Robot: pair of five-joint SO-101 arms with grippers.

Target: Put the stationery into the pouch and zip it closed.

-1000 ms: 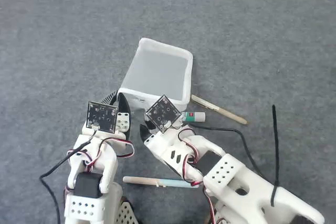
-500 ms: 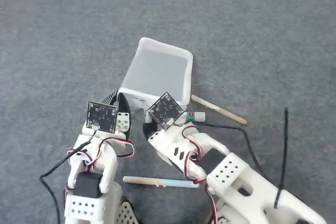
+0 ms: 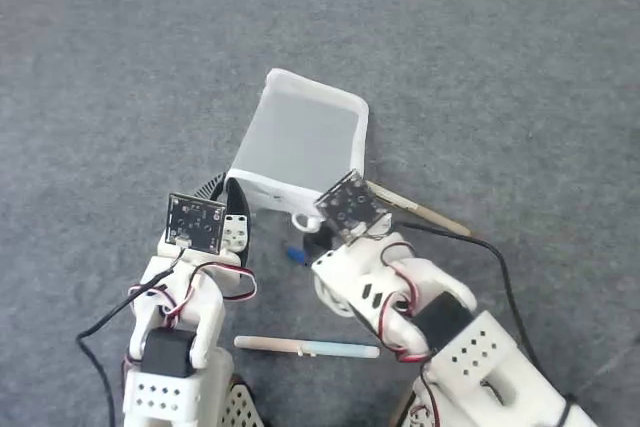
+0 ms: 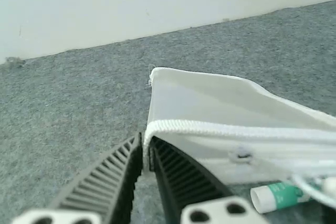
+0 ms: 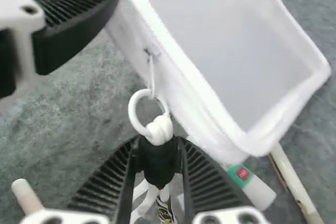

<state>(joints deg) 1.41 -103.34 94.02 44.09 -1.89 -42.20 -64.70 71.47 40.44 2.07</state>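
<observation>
Along pouch (image 3: pixel 305 137), right gripper (image 5: pixel 157 149), zip pull (image 5: pixel 159 128) rightward

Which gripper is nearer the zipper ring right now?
Right. The right gripper, clamping a dark item, sits right at the ring; the left gripper pinches the pouch corner, farther off.

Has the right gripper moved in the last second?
Yes: in the high view the right gripper, shut on the zip pull, slid right along the pouch, away from the left gripper.
</observation>
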